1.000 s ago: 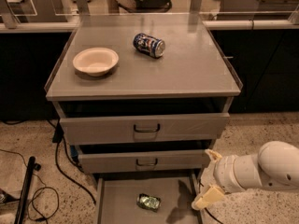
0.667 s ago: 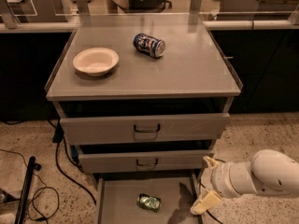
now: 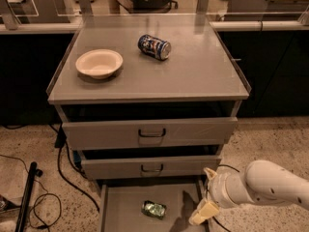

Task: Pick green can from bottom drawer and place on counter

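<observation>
The gripper hangs at the right edge of the bottom drawer, jaws spread apart and empty; the green can lies near them on the drawer floor, untouched

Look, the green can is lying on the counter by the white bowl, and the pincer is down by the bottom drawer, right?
No. The camera view shows the green can in the open bottom drawer, not on the counter by the white bowl. The pincer is down by that drawer.
</observation>
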Available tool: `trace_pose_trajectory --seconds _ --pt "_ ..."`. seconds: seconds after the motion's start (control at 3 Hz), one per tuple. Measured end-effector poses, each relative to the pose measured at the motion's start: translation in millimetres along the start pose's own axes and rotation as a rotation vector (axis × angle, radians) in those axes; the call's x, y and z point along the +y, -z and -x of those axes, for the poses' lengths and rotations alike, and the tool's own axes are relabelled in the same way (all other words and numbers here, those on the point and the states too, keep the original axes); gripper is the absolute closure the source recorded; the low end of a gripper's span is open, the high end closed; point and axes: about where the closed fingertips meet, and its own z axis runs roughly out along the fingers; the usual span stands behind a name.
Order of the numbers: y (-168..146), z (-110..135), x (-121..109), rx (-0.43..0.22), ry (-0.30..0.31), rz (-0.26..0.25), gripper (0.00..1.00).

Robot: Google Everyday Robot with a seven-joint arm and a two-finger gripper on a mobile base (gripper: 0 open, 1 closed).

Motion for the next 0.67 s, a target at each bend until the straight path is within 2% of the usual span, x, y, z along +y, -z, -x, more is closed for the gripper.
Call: trace_pose_trajectory --seconds 0.33,0.67 --pt "-43 -20 -1 0.014 -0.041 0.01 0.0" --pt "-79 -41 -5 -0.02 -0.088 0.016 0.0"
